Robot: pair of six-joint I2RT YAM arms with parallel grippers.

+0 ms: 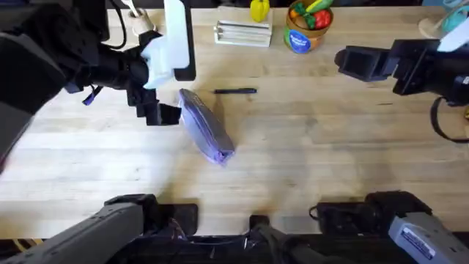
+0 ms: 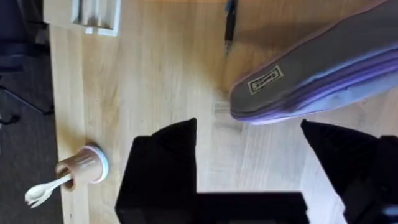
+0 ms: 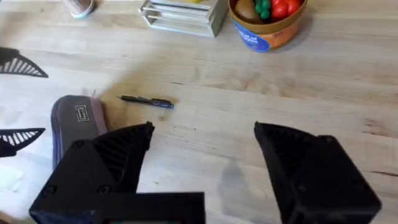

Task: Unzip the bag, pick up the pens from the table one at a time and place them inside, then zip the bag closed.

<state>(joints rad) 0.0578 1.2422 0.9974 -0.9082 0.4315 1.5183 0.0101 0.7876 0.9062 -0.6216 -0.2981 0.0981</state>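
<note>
bag: 1 | pen: 1 | end effectors: 2

Bare table stretched across the centre and right of the overhead frame, open to a gripper. The bag lay diagonally at centre-left, the left gripper crowding its upper end. A pen lay just beyond. A rack and a tub lined the top edge.

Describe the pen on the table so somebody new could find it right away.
On the light wooden plank table, find the lavender fabric pencil pouch near the middle. Just beyond its far end lies a thin dark stick pen, flat and apart from the pouch; it is the only slim, rod-like thing there.
</note>
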